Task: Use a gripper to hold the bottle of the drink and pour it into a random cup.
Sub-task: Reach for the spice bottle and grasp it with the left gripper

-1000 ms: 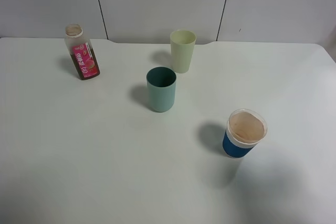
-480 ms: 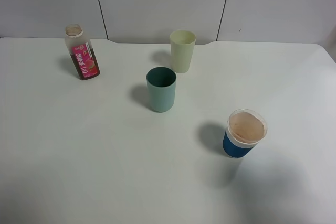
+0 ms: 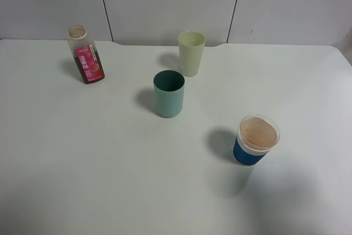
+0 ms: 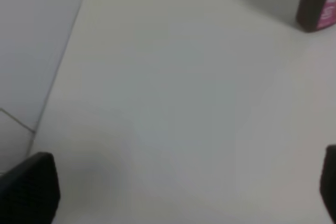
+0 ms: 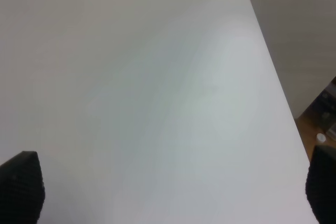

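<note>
I see dark drink in the bottle [image 3: 86, 54] on the counter [image 3: 110, 180], well apart from the cup [image 3: 191, 53]; my left hand [image 4: 178, 187] and right hand [image 5: 168, 187] gape open.

Left gripper [image 4: 178, 187]: jaws spread wide, gripping nothing. Only its two black fingertips [image 4: 29, 187] show, blurred, at opposite edges low in the left wrist frame, one of them just a sliver. Right gripper [image 5: 172, 184]: same pose, jaws wide apart, nothing held. Its ribbed black pads [image 5: 21, 184] sit in both lower corners of the right wrist frame.
</note>
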Controlling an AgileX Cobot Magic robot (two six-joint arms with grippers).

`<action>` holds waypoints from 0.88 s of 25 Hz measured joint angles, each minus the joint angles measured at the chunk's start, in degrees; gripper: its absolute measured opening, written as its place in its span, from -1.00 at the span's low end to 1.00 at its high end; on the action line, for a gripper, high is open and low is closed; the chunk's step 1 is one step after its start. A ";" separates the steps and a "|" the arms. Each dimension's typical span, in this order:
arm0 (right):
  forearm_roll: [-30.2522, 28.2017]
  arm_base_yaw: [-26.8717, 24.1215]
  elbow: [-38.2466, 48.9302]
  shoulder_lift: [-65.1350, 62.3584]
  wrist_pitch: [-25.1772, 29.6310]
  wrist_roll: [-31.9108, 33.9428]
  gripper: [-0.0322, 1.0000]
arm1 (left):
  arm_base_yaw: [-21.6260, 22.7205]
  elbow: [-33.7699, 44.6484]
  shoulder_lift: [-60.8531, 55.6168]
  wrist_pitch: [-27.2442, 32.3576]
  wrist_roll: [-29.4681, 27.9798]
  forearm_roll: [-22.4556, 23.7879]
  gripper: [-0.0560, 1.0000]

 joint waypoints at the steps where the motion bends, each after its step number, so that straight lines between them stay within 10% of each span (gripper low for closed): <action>1: 0.00 0.00 0.00 0.00 0.00 0.00 0.98 | 0.00 -0.78 2.42 -0.09 0.00 0.42 0.96; 22: 0.00 0.00 0.00 0.00 0.00 0.00 0.98 | 0.00 -2.98 38.03 -18.27 0.05 2.96 0.96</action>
